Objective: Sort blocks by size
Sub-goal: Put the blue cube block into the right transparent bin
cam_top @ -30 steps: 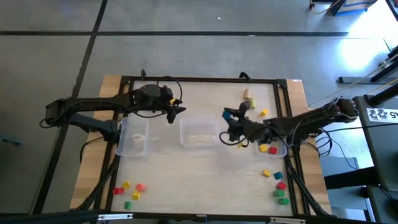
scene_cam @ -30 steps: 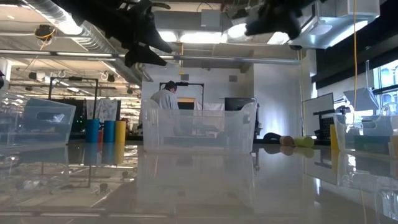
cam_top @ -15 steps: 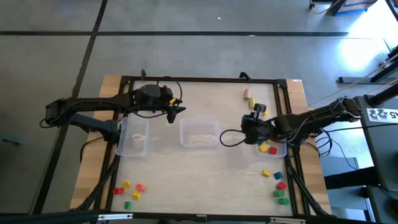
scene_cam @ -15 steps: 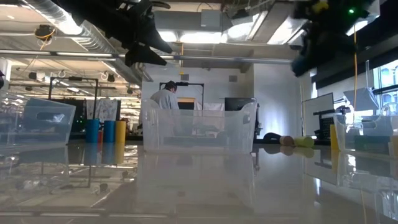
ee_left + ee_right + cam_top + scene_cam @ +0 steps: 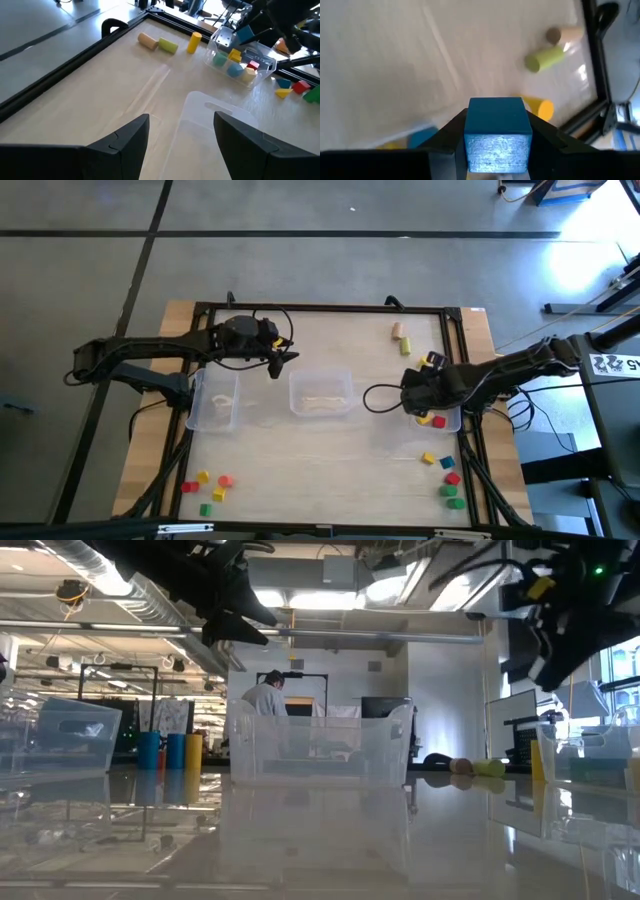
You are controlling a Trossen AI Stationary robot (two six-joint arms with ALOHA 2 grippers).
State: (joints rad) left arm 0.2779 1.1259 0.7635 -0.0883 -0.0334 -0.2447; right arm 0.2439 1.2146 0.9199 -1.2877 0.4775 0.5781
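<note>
My right gripper [image 5: 410,392] is shut on a blue cube [image 5: 496,131] and hangs above the far-left end of the right clear bin [image 5: 447,420], which holds several blocks. The left wrist view shows the same cube [image 5: 245,34] over that bin [image 5: 260,52]. My left gripper [image 5: 288,360] hovers open and empty above the table, beyond the middle bin [image 5: 320,392]. Tan [image 5: 398,330], green [image 5: 405,347] and yellow [image 5: 433,360] cylinders lie on the table at the far right. More blocks lie at the near left [image 5: 205,485] and near right [image 5: 450,480]. My right gripper pinches the blue cube between its two fingers, one on each of two opposite side faces [image 5: 470,125]. The fingers slant steeply down from the table's right side. The cube is lifted clear, with one face [image 5: 496,150] turned toward the wrist camera, above the bin.
A third clear bin [image 5: 215,400] stands under the left arm. A black frame [image 5: 320,308] runs round the table. Free table lies between the bins and the near edge. A person [image 5: 265,695] is in the room far behind the table.
My right gripper has carried the blue cube toward the table's right edge and a little down. It has tipped from nearly level to steeply downward and rolled its wrist. It now hangs over the right bin, still shut on the cube.
</note>
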